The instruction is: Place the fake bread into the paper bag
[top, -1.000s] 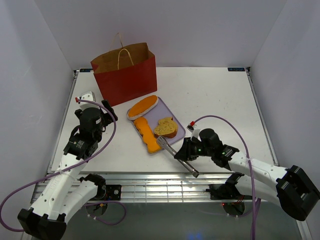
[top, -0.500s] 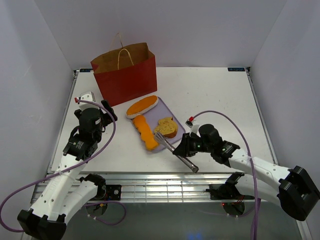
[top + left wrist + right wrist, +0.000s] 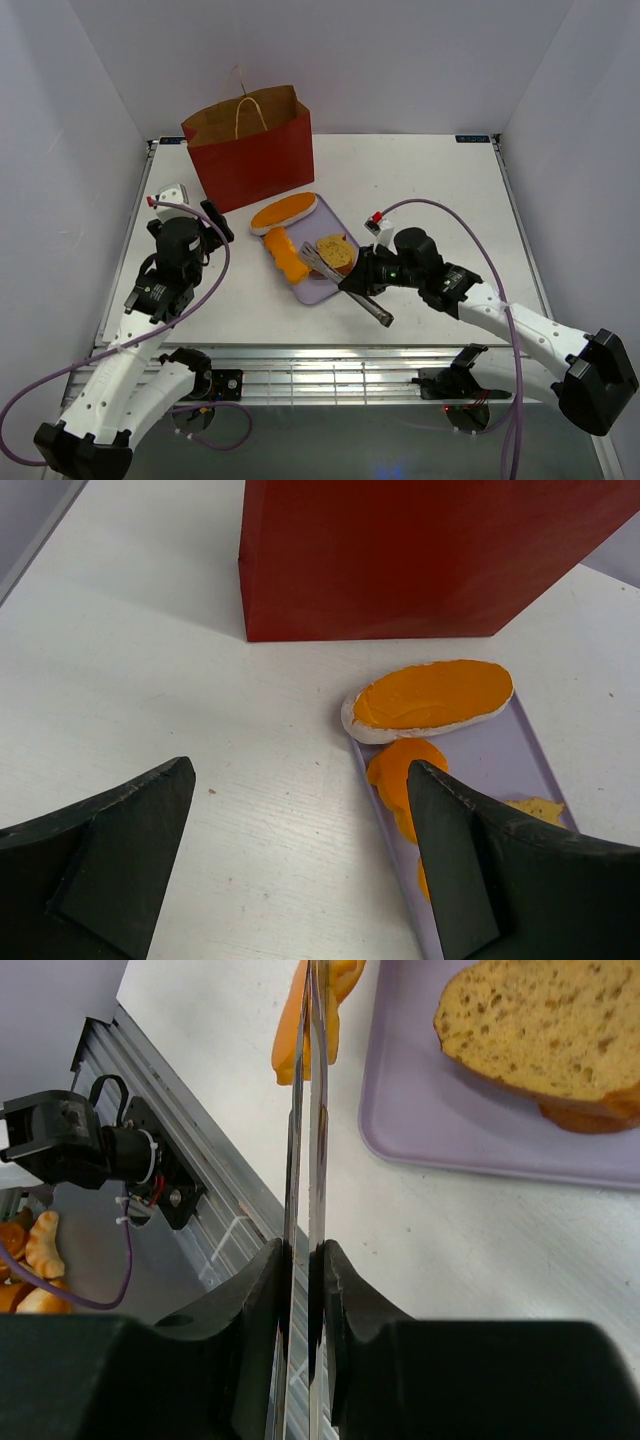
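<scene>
The red paper bag (image 3: pixel 250 150) stands upright at the back left, also in the left wrist view (image 3: pixel 420 550). The lavender tray (image 3: pixel 316 291) holds an orange loaf (image 3: pixel 283 212) and a brown-crusted slice (image 3: pixel 335 253). My right gripper (image 3: pixel 365 283) is shut on the metal tongs (image 3: pixel 335 275). In the right wrist view (image 3: pixel 305 1260) the tongs' (image 3: pixel 308 1160) blades close on the orange piece (image 3: pixel 287 1045), with the slice (image 3: pixel 545 1030) to the right. My left gripper (image 3: pixel 300 860) is open and empty over the table, left of the tray (image 3: pixel 500 760).
The table's front rail (image 3: pixel 170 1110) runs just below the tongs. White walls close in the table on three sides. The bag's loop handles (image 3: pixel 245 105) stick up above its open top.
My right gripper rose with the tongs at the tray's edge. The orange piece now sits at the tongs' tips, shifted and tilted. The left arm has not moved.
</scene>
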Robot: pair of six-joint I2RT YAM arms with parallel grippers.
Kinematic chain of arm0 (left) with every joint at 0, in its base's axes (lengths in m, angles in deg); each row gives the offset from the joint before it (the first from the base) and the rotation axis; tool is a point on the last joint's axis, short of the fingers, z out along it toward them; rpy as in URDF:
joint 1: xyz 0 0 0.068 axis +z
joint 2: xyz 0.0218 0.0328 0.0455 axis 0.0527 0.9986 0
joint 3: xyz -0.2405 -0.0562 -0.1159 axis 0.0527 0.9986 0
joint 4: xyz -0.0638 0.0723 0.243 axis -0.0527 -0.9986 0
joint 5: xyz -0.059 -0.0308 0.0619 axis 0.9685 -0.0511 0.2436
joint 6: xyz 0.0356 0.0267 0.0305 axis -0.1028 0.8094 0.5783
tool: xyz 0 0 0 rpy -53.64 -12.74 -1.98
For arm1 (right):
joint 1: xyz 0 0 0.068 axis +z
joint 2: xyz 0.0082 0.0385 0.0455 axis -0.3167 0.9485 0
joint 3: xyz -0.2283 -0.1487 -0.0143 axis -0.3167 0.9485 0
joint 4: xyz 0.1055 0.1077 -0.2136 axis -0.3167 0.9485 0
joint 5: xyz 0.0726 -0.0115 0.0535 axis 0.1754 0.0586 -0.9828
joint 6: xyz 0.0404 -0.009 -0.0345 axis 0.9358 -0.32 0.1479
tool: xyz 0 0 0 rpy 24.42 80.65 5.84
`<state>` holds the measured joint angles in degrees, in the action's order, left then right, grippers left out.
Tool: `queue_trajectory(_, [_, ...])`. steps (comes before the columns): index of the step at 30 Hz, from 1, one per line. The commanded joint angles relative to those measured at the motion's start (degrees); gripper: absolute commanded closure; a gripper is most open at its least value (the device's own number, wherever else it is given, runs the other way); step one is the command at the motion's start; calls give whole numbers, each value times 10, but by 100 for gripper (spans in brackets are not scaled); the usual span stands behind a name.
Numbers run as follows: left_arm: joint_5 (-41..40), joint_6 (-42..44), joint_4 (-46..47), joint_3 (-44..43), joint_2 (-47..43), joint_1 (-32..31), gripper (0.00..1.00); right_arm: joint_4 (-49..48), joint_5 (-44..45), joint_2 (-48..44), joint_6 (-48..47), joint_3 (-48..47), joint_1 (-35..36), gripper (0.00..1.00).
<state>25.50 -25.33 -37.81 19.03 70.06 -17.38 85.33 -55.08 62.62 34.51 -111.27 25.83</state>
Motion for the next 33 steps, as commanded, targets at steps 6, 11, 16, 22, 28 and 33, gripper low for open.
queue_trajectory(6, [-8, -6, -3, -17, -15, 3, 2, 14, 20, 6, -32, -75, 2, 92])
queue_trajectory(11, [-9, -8, -3, -16, -16, 3, 2, 29, 23, 15, -41, -111, 2, 92])
queue_trajectory(16, [-9, -8, -4, -16, -16, 3, 2, 42, 22, 25, -52, -135, 2, 92])
queue_trajectory(22, [-8, -10, -4, -16, -14, 3, 2, 69, 35, 33, -77, -168, 1, 92])
queue_trajectory(28, [-8, -11, -3, -17, -13, 3, 2, 109, 52, 53, -108, -245, 1, 92])
queue_trajectory(33, [-7, -11, -4, -17, -11, 3, 2, 108, 60, 56, -108, -232, 1, 84])
